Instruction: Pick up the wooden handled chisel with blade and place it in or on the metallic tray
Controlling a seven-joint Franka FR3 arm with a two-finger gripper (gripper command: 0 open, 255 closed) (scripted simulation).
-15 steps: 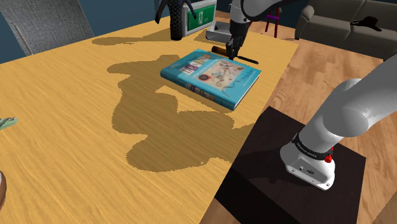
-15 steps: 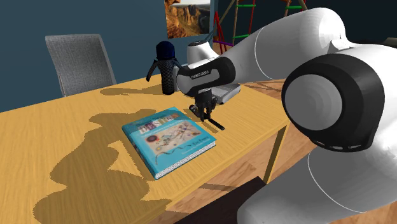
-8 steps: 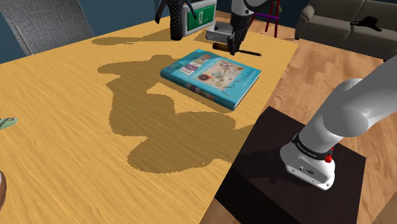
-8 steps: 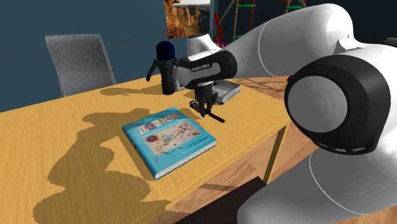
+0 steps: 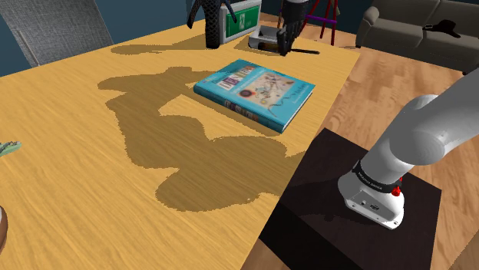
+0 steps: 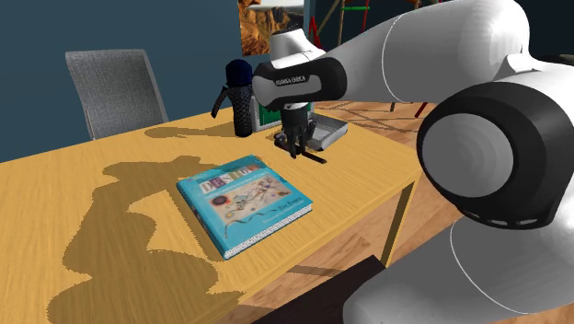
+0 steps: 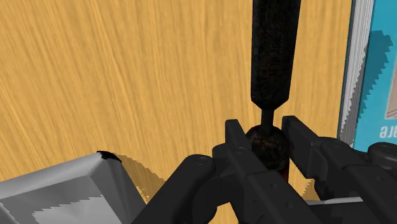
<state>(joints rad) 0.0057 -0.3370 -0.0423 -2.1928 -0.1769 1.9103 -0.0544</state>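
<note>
Update: over the last second the tool point(image 5: 285, 44) has carried the chisel point(image 7: 272, 57) away from the book point(image 5: 257, 92) and up toward the far edge of the bench point(image 5: 92, 153). It's clamped tight on the brown handle end. The chisel now hangs just beside the grey tray point(image 7: 63, 191), not over it yet. I reckon it needs a short shift across, then a release.

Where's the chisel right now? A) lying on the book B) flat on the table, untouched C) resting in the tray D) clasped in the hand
D: in the wrist view the hand clasps the chisel by its rounded handle end between its fingers, with the dark blade sticking out ahead and the grey tray off to one side.
</note>
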